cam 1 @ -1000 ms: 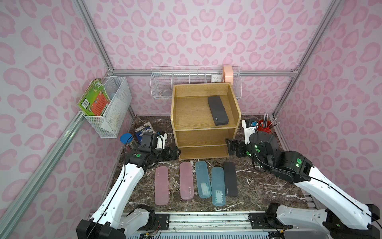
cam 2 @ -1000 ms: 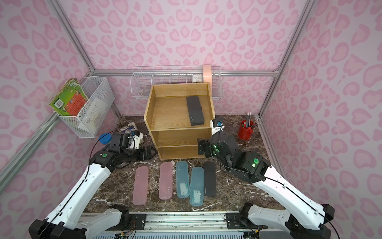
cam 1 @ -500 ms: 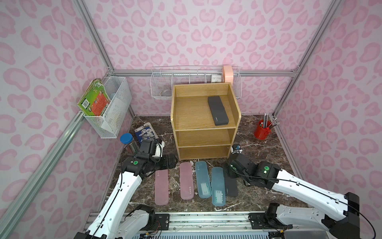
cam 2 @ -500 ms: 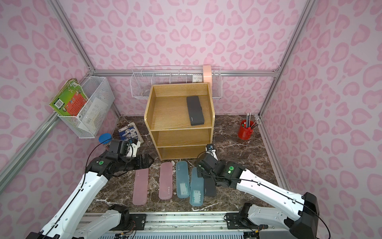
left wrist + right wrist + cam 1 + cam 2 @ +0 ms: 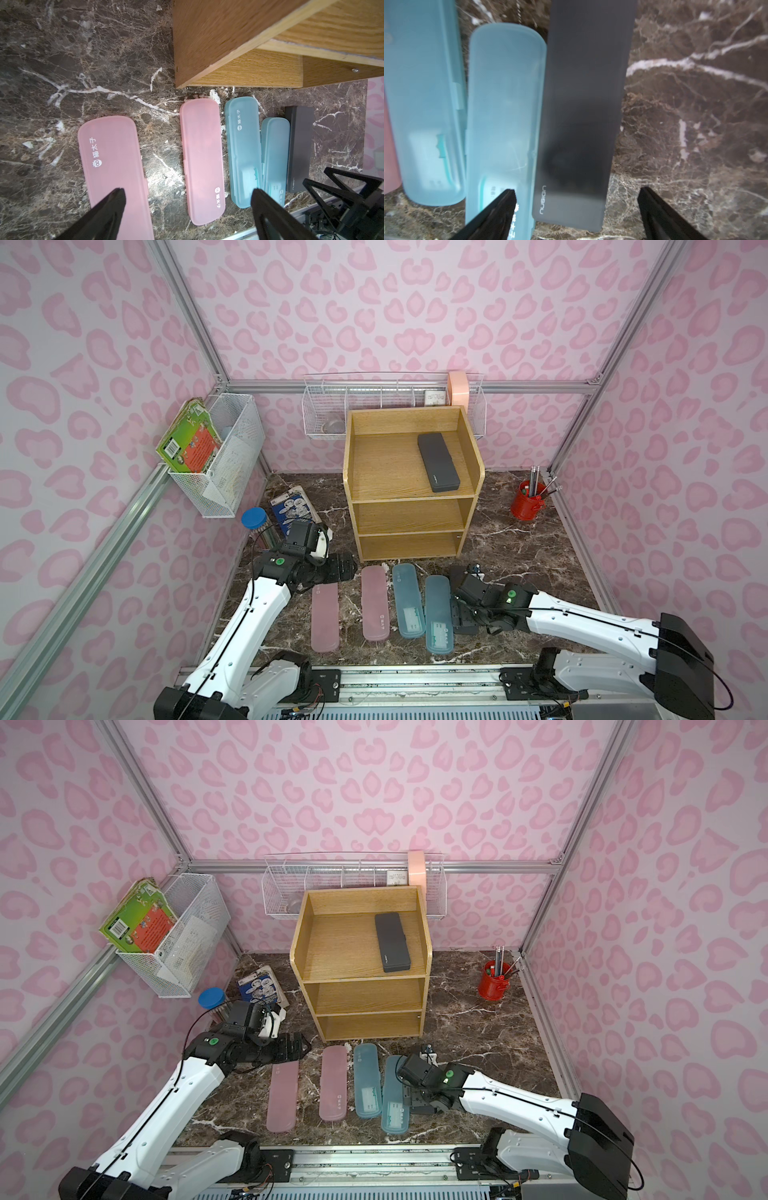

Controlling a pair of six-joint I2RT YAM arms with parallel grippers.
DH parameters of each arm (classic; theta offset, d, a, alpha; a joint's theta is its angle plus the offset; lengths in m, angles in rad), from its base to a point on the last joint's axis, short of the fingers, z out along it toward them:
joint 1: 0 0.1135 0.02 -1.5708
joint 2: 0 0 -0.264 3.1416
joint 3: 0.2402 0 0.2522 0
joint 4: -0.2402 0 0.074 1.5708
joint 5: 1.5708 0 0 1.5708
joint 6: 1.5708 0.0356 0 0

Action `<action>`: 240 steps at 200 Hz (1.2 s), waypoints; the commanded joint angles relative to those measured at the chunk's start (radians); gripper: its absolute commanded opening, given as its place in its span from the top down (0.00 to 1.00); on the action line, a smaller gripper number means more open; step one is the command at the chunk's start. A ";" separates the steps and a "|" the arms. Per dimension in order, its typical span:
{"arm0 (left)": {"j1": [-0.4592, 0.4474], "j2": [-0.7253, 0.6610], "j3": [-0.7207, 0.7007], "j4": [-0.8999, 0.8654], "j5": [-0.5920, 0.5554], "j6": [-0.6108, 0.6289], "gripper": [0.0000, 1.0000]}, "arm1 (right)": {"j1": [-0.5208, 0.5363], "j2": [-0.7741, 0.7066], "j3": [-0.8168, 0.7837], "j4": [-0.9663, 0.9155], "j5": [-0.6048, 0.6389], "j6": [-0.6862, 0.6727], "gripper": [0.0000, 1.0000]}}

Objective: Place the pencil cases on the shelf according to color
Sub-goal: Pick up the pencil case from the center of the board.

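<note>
The oak shelf stands at the back with one black pencil case on its top tier. In front of it two pink cases, two teal cases and a second black case lie in a row. My right gripper is open and low over that black case's near end, one finger above the neighbouring teal case, the other above bare marble. My left gripper is open above the pink cases, holding nothing.
A red cup of pencils stands at the back right. A clear tube with a blue lid and a booklet lie at the back left. White wire baskets hang on the walls. The table is dark marble.
My right arm has swung from beside the shelf down over the black case on the table. My left gripper has moved forward toward the pink cases.
</note>
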 commanded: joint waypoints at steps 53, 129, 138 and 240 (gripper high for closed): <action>0.001 -0.002 -0.006 0.003 0.028 0.003 0.01 | -0.075 0.082 -0.029 0.072 -0.018 0.003 0.05; 0.000 0.007 -0.013 0.003 0.038 -0.003 0.01 | -0.193 -0.160 -0.105 0.009 -0.052 -0.078 0.08; 0.000 0.010 -0.012 0.002 0.035 -0.003 0.01 | -0.193 -0.190 -0.100 0.015 -0.066 -0.094 0.07; 0.001 0.005 -0.018 -0.002 0.028 -0.009 0.01 | -0.190 -0.027 -0.032 0.070 -0.109 -0.119 0.05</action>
